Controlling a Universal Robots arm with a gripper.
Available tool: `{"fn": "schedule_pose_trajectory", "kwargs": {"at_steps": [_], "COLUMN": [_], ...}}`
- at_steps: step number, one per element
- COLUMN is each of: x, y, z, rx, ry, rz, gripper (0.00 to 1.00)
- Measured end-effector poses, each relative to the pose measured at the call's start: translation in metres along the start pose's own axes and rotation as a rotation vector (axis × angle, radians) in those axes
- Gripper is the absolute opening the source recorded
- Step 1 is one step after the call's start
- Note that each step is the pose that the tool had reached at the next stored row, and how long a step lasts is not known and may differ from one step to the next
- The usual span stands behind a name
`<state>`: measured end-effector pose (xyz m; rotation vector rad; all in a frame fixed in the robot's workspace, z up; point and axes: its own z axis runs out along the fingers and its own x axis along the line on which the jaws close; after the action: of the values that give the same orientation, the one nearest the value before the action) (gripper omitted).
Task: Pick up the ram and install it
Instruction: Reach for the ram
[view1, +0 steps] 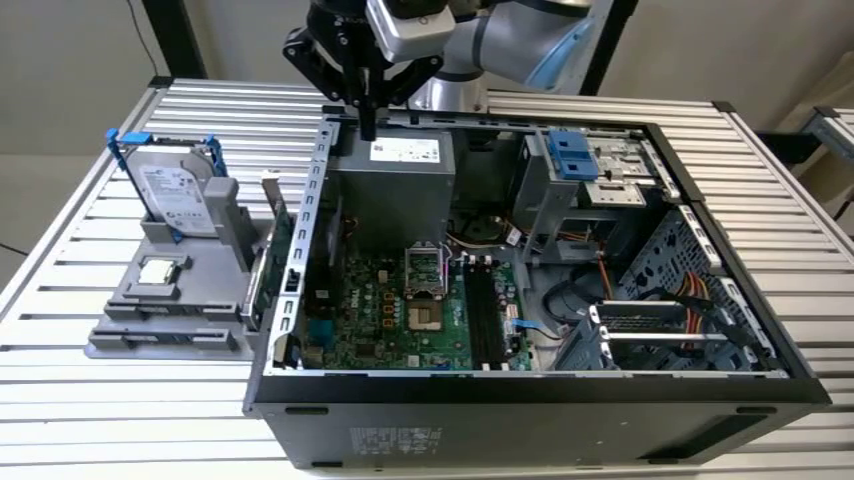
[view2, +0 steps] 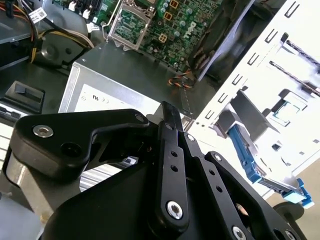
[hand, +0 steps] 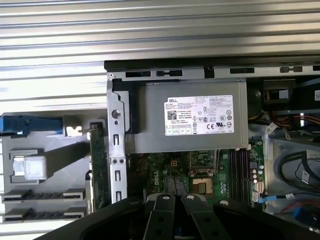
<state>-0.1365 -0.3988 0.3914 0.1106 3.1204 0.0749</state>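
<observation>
Exterior view: we see the arm's fingers (view1: 367, 125) hanging over the back edge of the open computer case (view1: 534, 385), tips pointing down just above the grey power supply (view1: 394, 185). They look drawn fully together with nothing between them. The second wrist view agrees, showing them closed and empty over the power supply's labelled face.

The ram (view1: 282, 265) stands on its long edge in the grey holder (view1: 160, 325) on the slatted table (view1: 774, 200). It sits just outside the case wall on the exterior view's left, well apart from the fingers. In the first wrist view we see the ram edge-on, a thin green strip beside that metal wall.

The holder also carries the hard drive (view1: 174, 190), upright in its blue frame, and a small silver CPU chip (view1: 160, 270) lying flat. Inside the case we see the green motherboard (view1: 387, 300).
</observation>
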Motion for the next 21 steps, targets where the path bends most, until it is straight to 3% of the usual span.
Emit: {"fn": "schedule_pose_trajectory", "kwargs": {"at_steps": [21], "x": [0.0157], "y": [-0.0011], "z": [-0.0003], "rx": [0.0], "ry": [0.0], "rz": [0.0], "gripper": [0.0]}}
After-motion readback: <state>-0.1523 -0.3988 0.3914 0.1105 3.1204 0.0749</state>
